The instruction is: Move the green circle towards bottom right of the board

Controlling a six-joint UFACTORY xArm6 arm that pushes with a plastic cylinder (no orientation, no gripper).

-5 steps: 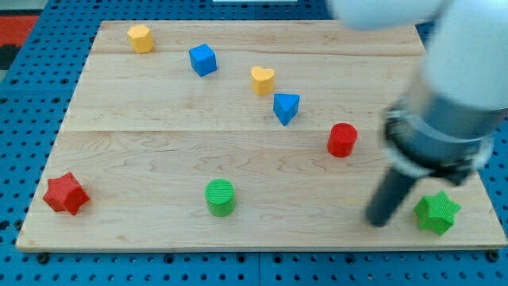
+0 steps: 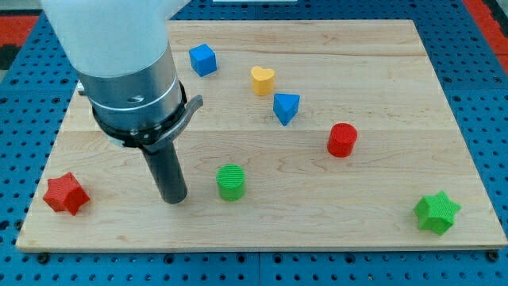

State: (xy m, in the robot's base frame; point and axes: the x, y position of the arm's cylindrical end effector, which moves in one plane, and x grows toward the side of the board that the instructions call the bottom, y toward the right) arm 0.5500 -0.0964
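Observation:
The green circle point(image 2: 231, 182) is a short green cylinder standing on the wooden board point(image 2: 381, 103), low and a little left of the middle. My tip point(image 2: 174, 199) rests on the board just to the circle's left, a small gap apart from it. The arm's big grey and white body rises above the tip toward the view's top left and hides that corner of the board.
A red star point(image 2: 65, 194) lies at the bottom left and a green star point(image 2: 436, 212) at the bottom right. A red cylinder point(image 2: 342, 140), a blue triangle point(image 2: 286, 107), a yellow heart point(image 2: 263, 79) and a blue cube point(image 2: 202, 59) run up the middle.
My tip has swept from the bottom right, beside the green star, to the left of the green circle. The circle has shifted slightly right. The yellow block at the top left is now hidden.

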